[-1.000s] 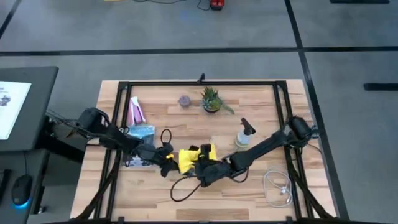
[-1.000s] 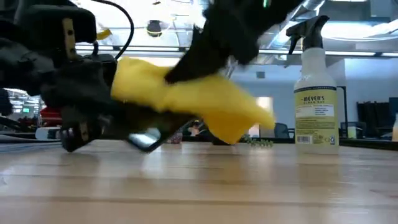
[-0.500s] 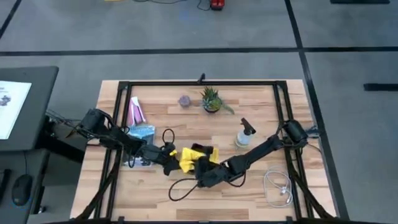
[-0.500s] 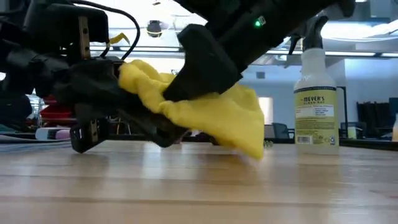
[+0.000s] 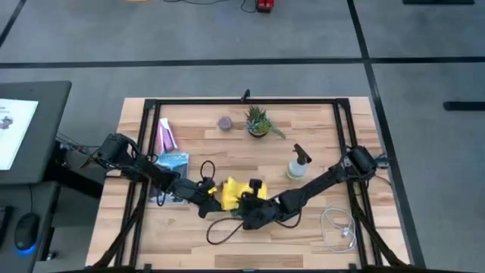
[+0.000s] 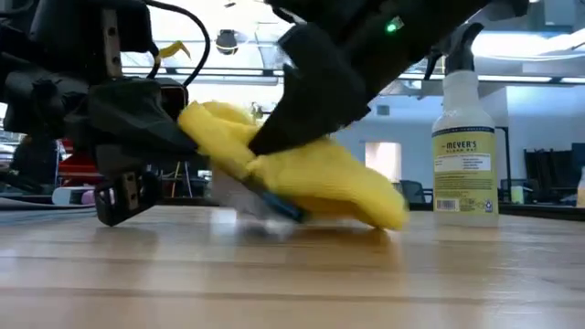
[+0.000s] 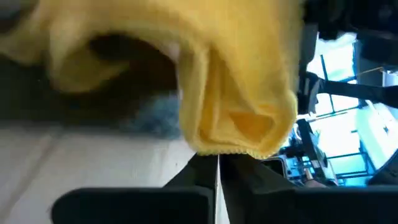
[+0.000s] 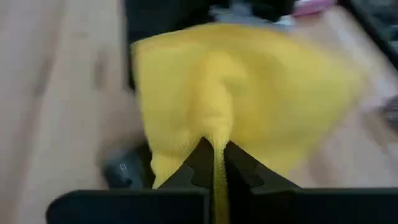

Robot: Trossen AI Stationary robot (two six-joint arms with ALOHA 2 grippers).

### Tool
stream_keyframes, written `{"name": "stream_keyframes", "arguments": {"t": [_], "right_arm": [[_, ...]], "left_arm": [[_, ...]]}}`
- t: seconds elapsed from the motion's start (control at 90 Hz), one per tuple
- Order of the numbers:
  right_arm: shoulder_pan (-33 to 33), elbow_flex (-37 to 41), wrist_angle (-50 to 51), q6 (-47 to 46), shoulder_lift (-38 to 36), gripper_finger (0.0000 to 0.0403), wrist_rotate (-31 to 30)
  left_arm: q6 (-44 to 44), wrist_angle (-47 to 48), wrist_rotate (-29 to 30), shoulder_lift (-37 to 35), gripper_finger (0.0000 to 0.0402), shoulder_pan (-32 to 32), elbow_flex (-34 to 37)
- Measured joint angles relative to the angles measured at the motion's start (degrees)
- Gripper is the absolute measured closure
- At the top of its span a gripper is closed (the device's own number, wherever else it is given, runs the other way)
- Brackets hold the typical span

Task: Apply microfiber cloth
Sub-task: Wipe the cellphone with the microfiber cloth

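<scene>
The yellow microfiber cloth (image 5: 233,191) is bunched between the two grippers near the table's middle front, draped over a black smartphone (image 6: 274,203). The phone is tilted and mostly hidden under the cloth (image 6: 311,174). My left gripper (image 5: 206,193) reaches in from the table's left and is shut on the phone. My right gripper (image 5: 244,203) reaches in from the right and is shut on the cloth (image 8: 249,81). A dark corner of the phone (image 8: 124,168) shows below the cloth in the right wrist view. My left gripper pinches the phone's thin edge (image 7: 218,163) between its two fingers, coming roughly level from the table's left. The phone is tilted, its free end low under the cloth (image 7: 236,81). My right gripper pinches a raised fold of the cloth (image 8: 217,134) between its two fingers, slanting down from the table's right. The cloth lies bunched over the phone, its lower edge (image 6: 384,217) close to the tabletop.
A spray bottle (image 5: 298,163) stands to the right of the grippers. A small potted plant (image 5: 258,121) stands at the back. A blue-and-white packet (image 5: 173,163) and a pink tube (image 5: 165,136) lie at the left. A white cable (image 5: 339,227) lies near the front.
My right gripper has dragged the cloth over the phone, first toward the table's left, where it bunched up, then back toward the right and lower. The cloth, hanging loosely a second ago, now lies humped over the phone, whose free end has tipped down.
</scene>
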State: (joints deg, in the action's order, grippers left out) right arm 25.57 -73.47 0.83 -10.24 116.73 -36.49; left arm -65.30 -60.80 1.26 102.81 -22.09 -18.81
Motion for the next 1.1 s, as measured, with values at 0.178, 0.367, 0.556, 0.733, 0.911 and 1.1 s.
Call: {"name": "stream_keyframes", "arguments": {"t": [0.178,0.367,0.556,0.733,0.911,1.1], "right_arm": [[-0.11,0.0,0.74,-0.27,-0.06,0.0403,-2.88],[-0.24,-0.07,2.61,-2.0,-2.95,0.0403,-3.36],[-4.48,-0.02,1.95,-2.38,-3.02,0.0403,3.34],[-7.04,-0.04,1.92,-1.12,-3.02,0.0403,4.96],[-5.29,-0.07,5.32,-1.52,-5.24,0.0403,2.74],[-4.02,-0.07,19.99,-17.73,-7.64,0.0403,1.62]], "left_arm": [[0.02,0.12,0.37,-0.01,0.0397,-0.07,-0.02],[4.75,8.53,-0.08,-6.11,0.0399,-0.6,0.24],[14.37,36.92,7.36,-19.51,0.04,0.54,-0.59],[27.97,53.37,12.75,-27.45,0.0401,0.83,-3.76],[36.71,54.31,13.18,-28.86,0.0401,0.89,-6.56],[22.58,53.55,11.28,-26.08,0.0401,-0.41,-7.48]]}}
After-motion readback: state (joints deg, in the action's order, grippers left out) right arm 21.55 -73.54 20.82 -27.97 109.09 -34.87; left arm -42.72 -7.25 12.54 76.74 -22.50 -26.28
